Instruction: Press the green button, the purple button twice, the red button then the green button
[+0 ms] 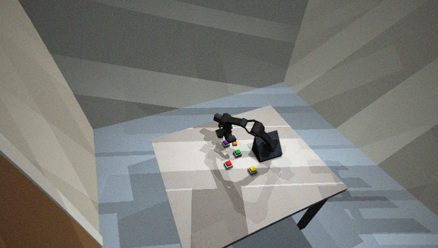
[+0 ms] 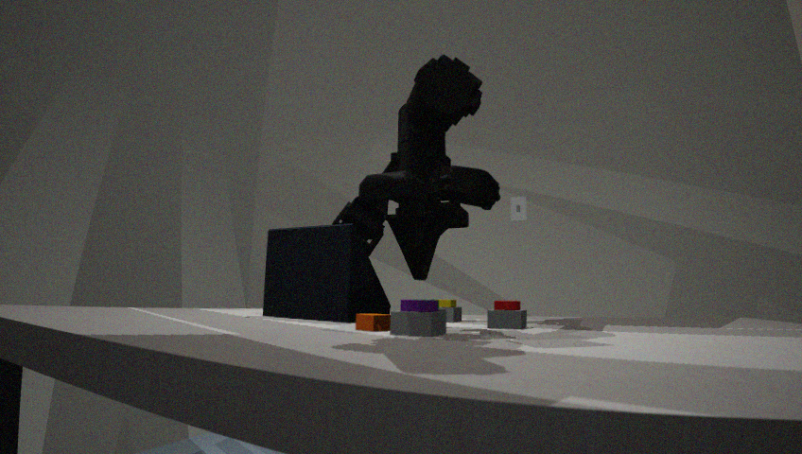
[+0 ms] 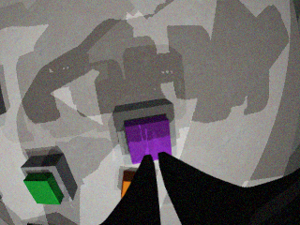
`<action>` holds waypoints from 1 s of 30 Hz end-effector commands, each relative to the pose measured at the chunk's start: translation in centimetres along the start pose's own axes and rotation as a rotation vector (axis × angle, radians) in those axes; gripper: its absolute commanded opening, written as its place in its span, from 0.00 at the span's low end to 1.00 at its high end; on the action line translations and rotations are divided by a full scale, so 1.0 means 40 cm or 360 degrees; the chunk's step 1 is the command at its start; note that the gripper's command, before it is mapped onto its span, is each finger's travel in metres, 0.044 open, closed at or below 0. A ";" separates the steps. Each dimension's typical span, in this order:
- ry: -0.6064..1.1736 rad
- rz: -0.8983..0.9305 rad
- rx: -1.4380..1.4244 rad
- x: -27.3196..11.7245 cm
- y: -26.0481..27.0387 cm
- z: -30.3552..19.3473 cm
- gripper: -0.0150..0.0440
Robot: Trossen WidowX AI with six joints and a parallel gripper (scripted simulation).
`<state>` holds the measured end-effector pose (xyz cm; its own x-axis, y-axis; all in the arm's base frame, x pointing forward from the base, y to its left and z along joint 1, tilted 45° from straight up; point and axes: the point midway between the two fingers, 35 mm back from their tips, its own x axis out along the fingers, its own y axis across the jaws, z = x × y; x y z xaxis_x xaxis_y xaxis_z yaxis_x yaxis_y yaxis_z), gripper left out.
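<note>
We saw the arm folded forward, its tool [image 2: 418,274] pressed together, empty, pointing down, seemingly clear above the purple button [image 2: 419,305] on the desk [image 2: 281,359].

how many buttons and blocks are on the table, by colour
purple button: 1
green button: 1
red button: 1
yellow button: 1
orange block: 1
total: 5 (4 buttons, 1 block)
</note>
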<state>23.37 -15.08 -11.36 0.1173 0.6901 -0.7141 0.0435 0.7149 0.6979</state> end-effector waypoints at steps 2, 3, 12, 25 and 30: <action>0.0009 -0.0007 -0.0012 -0.065 -0.003 0.005 0.29; 0.0010 -0.0008 -0.0012 -0.106 -0.004 0.005 0.29; 0.0010 -0.0013 -0.0009 -0.168 0.028 0.022 0.29; 0.0009 0.0011 -0.0012 -0.160 0.447 0.161 0.29; 0.0009 0.0011 -0.0012 -0.160 0.447 0.161 0.29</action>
<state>30.04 -7.99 5.94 0.1176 0.6860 -0.7180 0.0182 0.7214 0.6922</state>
